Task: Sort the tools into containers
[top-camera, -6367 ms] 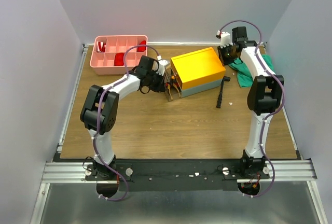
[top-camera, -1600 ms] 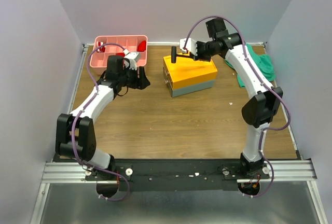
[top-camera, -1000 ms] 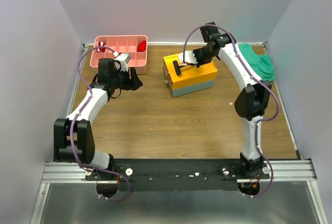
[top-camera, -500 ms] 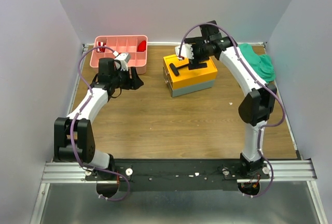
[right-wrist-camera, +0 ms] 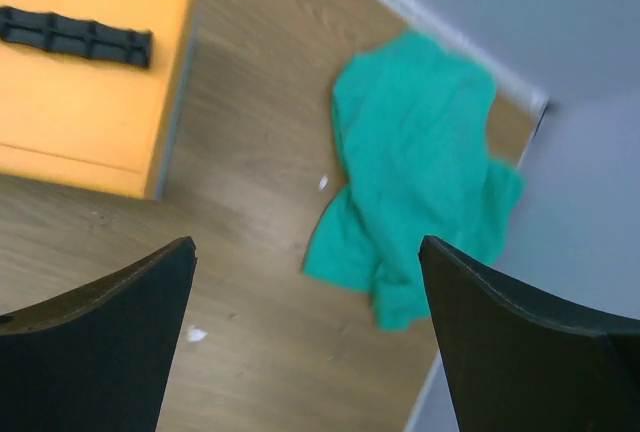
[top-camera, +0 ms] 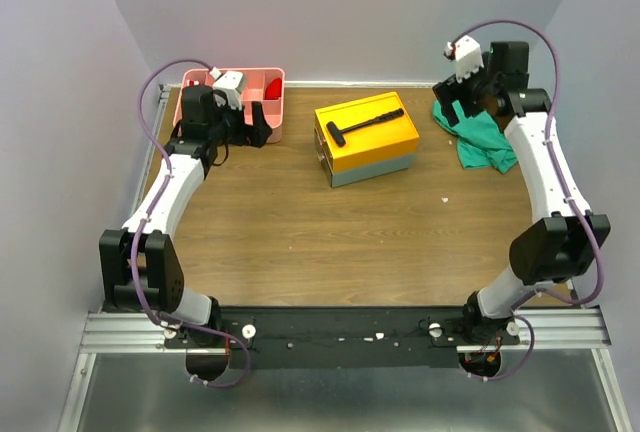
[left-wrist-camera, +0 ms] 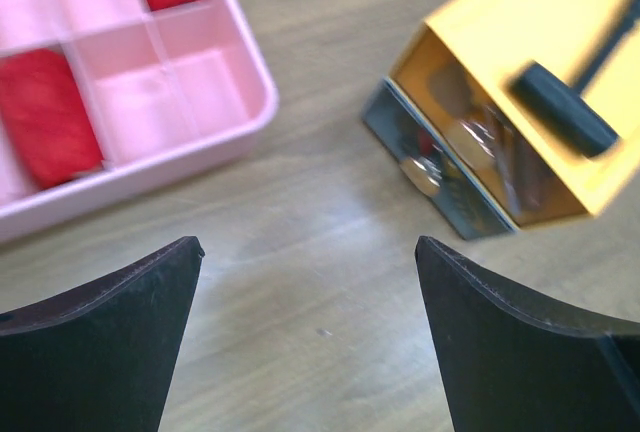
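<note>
A black hammer (top-camera: 365, 124) lies loose on the yellow lid of the grey toolbox (top-camera: 385, 142), head to the left. Its handle (right-wrist-camera: 75, 32) shows in the right wrist view, its head (left-wrist-camera: 560, 107) in the left. Through the toolbox's open side (left-wrist-camera: 455, 147) I make out tools inside, blurred. The pink tray (top-camera: 196, 124) at the back left holds soft red items (left-wrist-camera: 45, 117) in its compartments. My left gripper (top-camera: 258, 124) hangs open and empty by the tray's right edge (left-wrist-camera: 262, 102). My right gripper (top-camera: 450, 110) is open and empty above the table's back right.
A crumpled green cloth (top-camera: 482, 134) lies at the back right, under and beside my right gripper (right-wrist-camera: 305, 332). Small white scraps (right-wrist-camera: 195, 333) dot the wood near it. My left gripper (left-wrist-camera: 310, 332) looks down on bare wooden table (left-wrist-camera: 330, 242) between tray and toolbox.
My right gripper opened, left the hammer on the yellow lid and swung right to above the green cloth. My left gripper opened wider and drew back toward the pink tray.
</note>
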Action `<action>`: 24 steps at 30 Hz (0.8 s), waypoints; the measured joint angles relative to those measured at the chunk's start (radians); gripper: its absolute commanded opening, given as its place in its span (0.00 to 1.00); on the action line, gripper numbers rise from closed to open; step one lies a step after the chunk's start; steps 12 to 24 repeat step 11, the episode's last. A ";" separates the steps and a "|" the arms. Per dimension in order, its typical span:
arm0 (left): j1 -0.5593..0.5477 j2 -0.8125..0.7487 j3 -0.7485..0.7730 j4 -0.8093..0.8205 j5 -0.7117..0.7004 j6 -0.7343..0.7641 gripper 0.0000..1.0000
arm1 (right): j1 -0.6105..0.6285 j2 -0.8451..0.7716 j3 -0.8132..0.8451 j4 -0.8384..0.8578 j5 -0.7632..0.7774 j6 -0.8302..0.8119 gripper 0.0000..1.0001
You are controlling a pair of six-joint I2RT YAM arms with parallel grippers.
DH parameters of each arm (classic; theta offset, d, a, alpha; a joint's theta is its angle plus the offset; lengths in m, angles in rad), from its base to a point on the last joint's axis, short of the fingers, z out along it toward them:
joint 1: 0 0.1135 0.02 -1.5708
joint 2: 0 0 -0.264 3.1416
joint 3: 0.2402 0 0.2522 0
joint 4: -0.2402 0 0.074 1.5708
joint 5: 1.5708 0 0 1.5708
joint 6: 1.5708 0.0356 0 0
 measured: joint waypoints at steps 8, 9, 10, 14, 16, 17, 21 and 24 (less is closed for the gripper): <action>0.001 0.034 0.044 -0.003 -0.285 0.045 0.99 | 0.007 -0.269 -0.482 0.058 0.240 0.294 1.00; 0.001 0.039 0.039 -0.002 -0.303 0.043 0.99 | 0.007 -0.291 -0.500 0.061 0.259 0.302 1.00; 0.001 0.039 0.032 -0.003 -0.312 0.043 0.99 | 0.007 -0.328 -0.532 0.071 0.280 0.314 1.00; 0.001 0.039 0.022 -0.005 -0.319 0.040 0.99 | 0.007 -0.346 -0.547 0.076 0.288 0.318 1.00; 0.001 0.039 0.022 -0.005 -0.319 0.040 0.99 | 0.007 -0.346 -0.547 0.076 0.288 0.318 1.00; 0.001 0.039 0.022 -0.005 -0.319 0.040 0.99 | 0.007 -0.346 -0.547 0.076 0.288 0.318 1.00; 0.001 0.039 0.022 -0.005 -0.319 0.040 0.99 | 0.007 -0.346 -0.547 0.076 0.288 0.318 1.00; 0.001 0.039 0.022 -0.005 -0.319 0.040 0.99 | 0.007 -0.346 -0.547 0.076 0.288 0.318 1.00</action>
